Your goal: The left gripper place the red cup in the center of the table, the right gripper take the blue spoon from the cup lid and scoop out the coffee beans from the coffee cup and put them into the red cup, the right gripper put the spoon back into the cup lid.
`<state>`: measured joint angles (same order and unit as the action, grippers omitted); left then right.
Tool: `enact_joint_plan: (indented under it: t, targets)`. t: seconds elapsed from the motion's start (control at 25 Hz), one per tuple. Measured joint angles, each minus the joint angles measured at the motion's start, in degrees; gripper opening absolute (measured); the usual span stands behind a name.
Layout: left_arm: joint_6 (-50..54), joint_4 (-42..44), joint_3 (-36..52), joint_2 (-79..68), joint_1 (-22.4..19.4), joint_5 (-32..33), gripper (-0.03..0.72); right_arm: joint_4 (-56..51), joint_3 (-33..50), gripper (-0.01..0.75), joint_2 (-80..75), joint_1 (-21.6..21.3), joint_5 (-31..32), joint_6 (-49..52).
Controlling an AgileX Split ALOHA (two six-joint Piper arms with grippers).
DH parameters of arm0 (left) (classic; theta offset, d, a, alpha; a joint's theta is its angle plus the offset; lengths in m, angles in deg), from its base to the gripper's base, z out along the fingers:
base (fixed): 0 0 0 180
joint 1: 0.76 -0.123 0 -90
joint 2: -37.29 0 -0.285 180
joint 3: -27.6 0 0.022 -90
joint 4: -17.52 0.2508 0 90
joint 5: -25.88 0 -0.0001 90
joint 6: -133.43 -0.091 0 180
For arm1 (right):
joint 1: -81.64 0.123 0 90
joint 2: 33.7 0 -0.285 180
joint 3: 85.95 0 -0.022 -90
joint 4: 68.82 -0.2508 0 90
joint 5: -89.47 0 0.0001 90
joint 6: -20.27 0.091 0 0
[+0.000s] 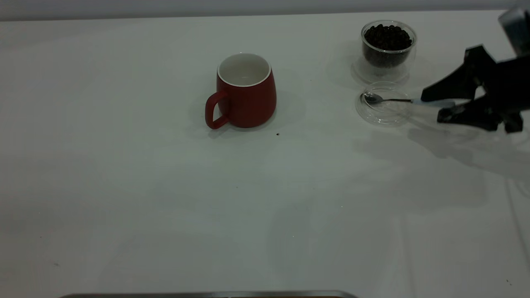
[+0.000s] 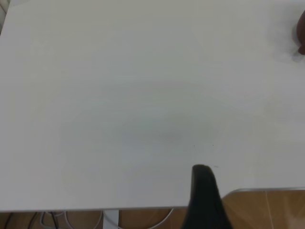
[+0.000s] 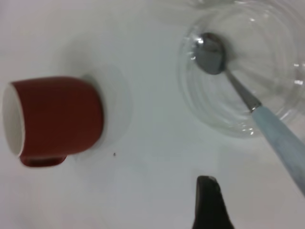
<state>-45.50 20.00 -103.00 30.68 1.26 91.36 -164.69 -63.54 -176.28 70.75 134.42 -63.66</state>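
Spoon handle is straddled by the right tool (image 1: pixel 430 107), whose fingers are spread apart on either side of it without closing. The blue spoon (image 1: pixel 397 100) is laid across the cup lid (image 1: pixel 383 109), bowl inside the rim. The coffee cup (image 1: pixel 388 46), filled with coffee beans (image 1: pixel 387 37), is set just behind the lid. The red cup (image 1: pixel 245 92) is placed upright well to the lid's left on the worktop (image 1: pixel 165 198). The left tool (image 2: pixel 204 195) is held over bare worktop; it is wide apart.
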Motion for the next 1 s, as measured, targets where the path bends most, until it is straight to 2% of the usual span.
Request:
enact_joint_plan:
  t: [0.32,0.64,0.8,1.0]
  targets:
    - [0.0,0.0,0.0,0.0,0.0,0.0,0.587,22.07,0.05,0.525,8.32,0.0,-8.19,15.89]
    - [0.0,0.0,0.0,0.0,0.0,0.0,0.587,29.1,1.22,0.525,20.05,1.0,-8.33,22.3]
    - [0.0,0.0,0.0,0.0,0.0,0.0,0.587,30.3,2.27,0.525,32.59,1.17,-6.3,24.29]
    - [0.0,0.0,0.0,0.0,0.0,0.0,0.587,38.25,4.3,0.525,54.39,1.17,1.3,32.13]
